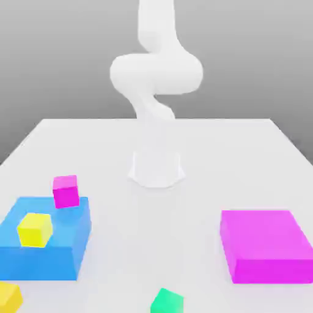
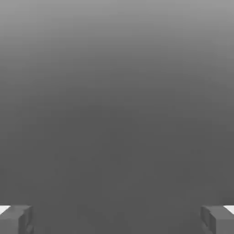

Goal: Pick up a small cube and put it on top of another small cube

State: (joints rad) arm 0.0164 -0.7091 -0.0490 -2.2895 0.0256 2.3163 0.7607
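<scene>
Your gripper (image 2: 117,219) is hanging with fingers wide apart, gripping nothing; the golden-yellow cube (image 1: 8,297) is sitting near-left, the green cube (image 1: 167,301) near-centre.

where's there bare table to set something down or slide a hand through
The widest bare stretch runs down the middle of the table, between the blue block and the magenta block, from the robot's base toward the green cube. The far corners beside the base are bare too. The exterior view's left is crowded: magenta cube, lemon cube, golden cube.
</scene>
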